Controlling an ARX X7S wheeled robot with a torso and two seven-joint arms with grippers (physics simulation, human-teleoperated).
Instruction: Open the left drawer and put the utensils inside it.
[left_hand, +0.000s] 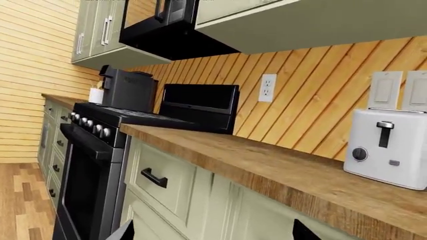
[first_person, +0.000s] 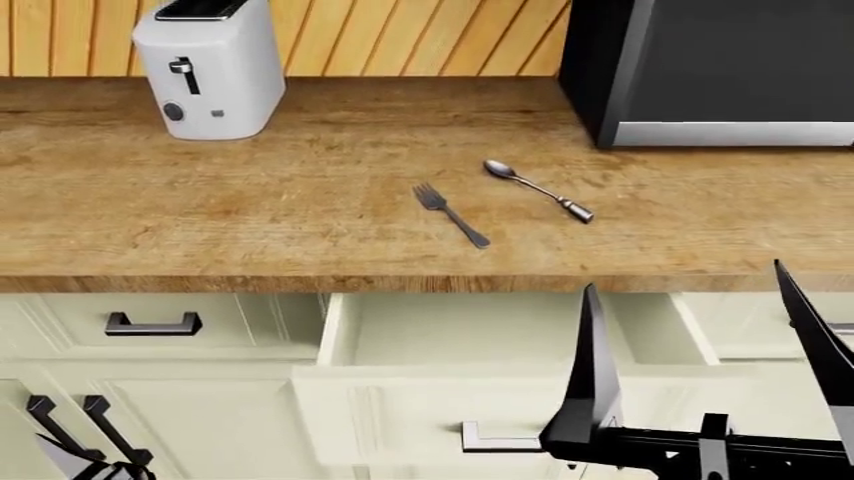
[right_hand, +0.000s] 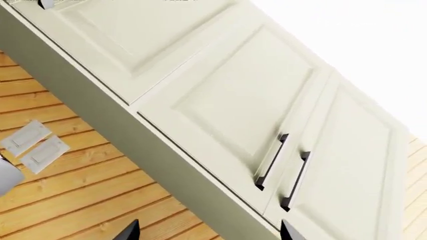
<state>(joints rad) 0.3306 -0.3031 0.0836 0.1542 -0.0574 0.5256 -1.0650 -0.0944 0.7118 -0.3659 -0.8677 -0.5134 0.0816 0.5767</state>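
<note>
The middle drawer (first_person: 467, 345) stands pulled out below the counter edge, its cream inside bare and its bar handle (first_person: 489, 437) at the front. On the wooden counter (first_person: 267, 220) behind it lie the utensils, apart from each other: a silver fork (first_person: 451, 215) and a spoon (first_person: 539, 190) with a darker handle end. My right gripper (first_person: 683, 280) is open and empty, its fingers upright over the drawer's right part; in its wrist view the right gripper (right_hand: 208, 232) faces cabinet doors. My left gripper (left_hand: 213, 235) is open near the lower cabinets, holding nothing.
A white toaster (first_person: 210, 65) stands at the back left of the counter and a black appliance (first_person: 707, 70) at the back right. A closed drawer (first_person: 154, 323) lies left of the open one. The left wrist view shows a black stove (left_hand: 93, 150) further along.
</note>
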